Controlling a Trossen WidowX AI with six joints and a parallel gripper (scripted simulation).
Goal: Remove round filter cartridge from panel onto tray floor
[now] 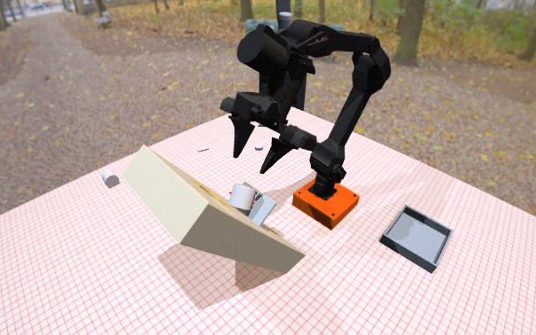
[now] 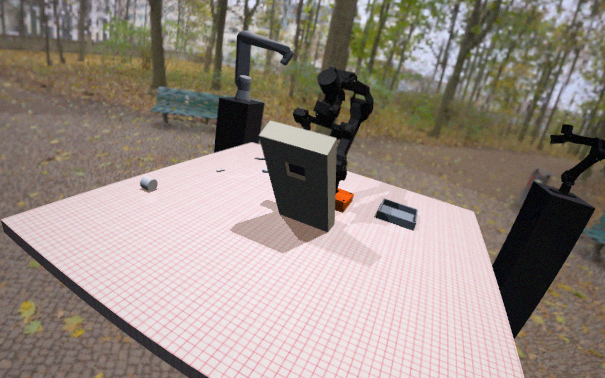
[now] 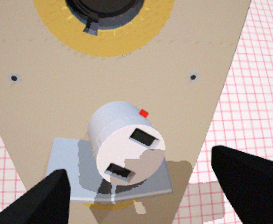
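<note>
The white round filter cartridge (image 1: 241, 197) (image 3: 114, 120) is out of its socket and sits at the light grey-blue ledge (image 1: 266, 209) (image 3: 62, 160) on the sloped face of the beige service panel (image 1: 160, 199) (image 2: 301, 200) (image 3: 107, 85). Its face with two dark slots points towards the wrist camera; a red tab (image 3: 144, 113) shows on its side. The yellow-ringed socket (image 3: 107, 50) above it looks dark and empty. My gripper (image 1: 249, 164) (image 3: 141, 167) is open and empty, its fingers apart above the cartridge. The grey tray (image 1: 422, 237) (image 2: 397, 215) holds nothing.
The orange robot base (image 1: 329, 201) (image 2: 343, 199) stands between panel and tray. A loose grey-white cylinder (image 1: 110, 179) (image 2: 149, 184) lies beyond the panel's high end. Small grey pieces (image 1: 204, 150) (image 1: 259, 148) lie behind the panel. Screws (image 3: 14, 78) (image 3: 193, 77) dot the panel face.
</note>
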